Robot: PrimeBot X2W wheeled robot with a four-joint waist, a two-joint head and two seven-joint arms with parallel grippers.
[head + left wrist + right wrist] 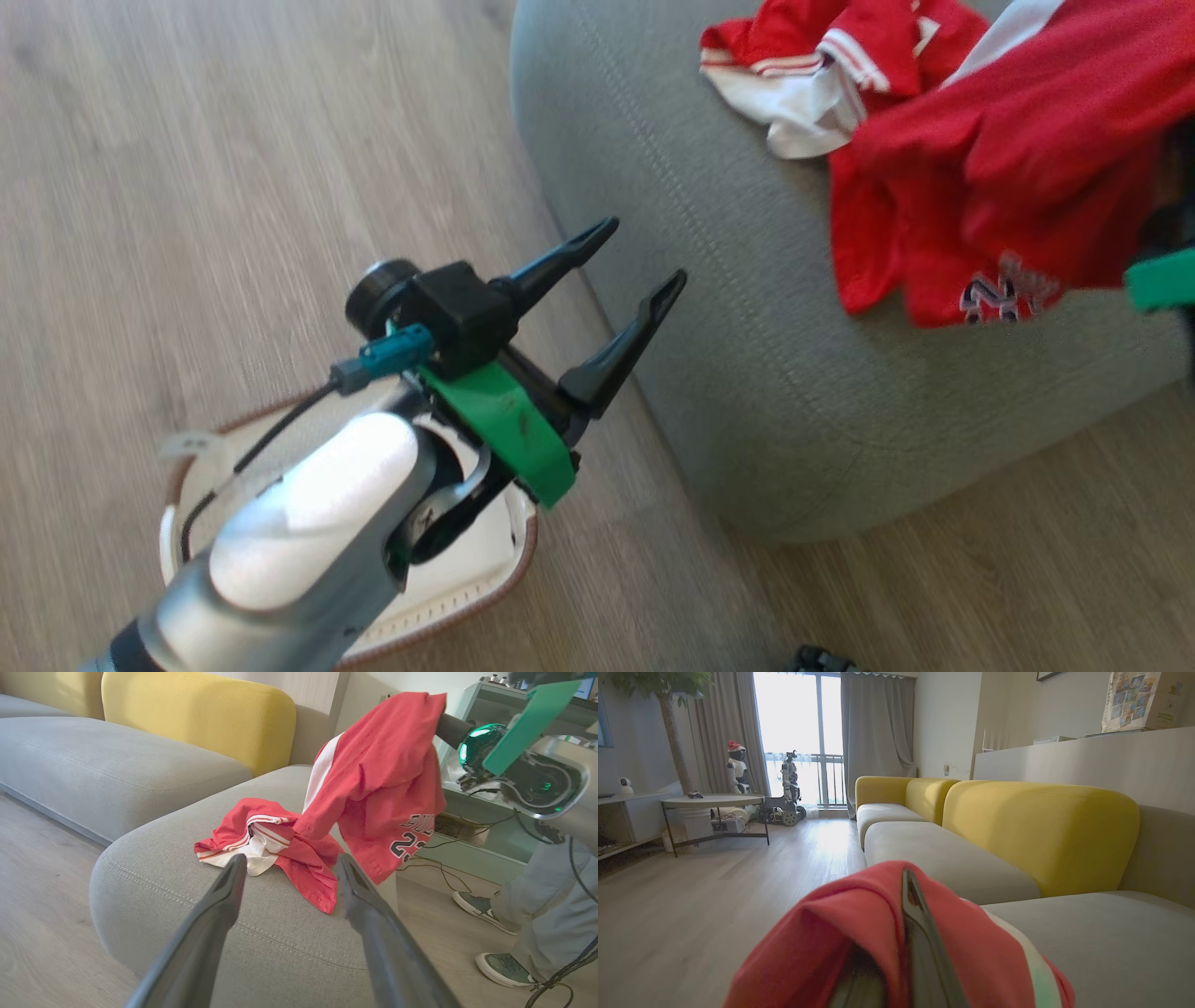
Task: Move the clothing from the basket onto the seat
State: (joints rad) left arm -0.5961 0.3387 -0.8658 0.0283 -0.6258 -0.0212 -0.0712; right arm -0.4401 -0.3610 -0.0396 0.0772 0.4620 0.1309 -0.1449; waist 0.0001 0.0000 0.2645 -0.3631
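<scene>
Hanging from the right jaws, which are clamped on it, one piece of the clothing [383,779] is thin red fabric with a white side stripe and black-and-white lettering and numbers near its hem. Its lower folds reach the seat [747,355] and touch a second piece [252,835], crumpled red with white striped trim, lying on the grey-green cushion near its rounded corner. The left jaws stand wide apart and empty by the seat's edge. The basket [476,569] sits on the floor [187,187], mostly hidden under the left forearm, with only part of its brown rim and white wall showing. The lettering is folded and partly unreadable. Red cloth wraps the right jaws in the right wrist view.
</scene>
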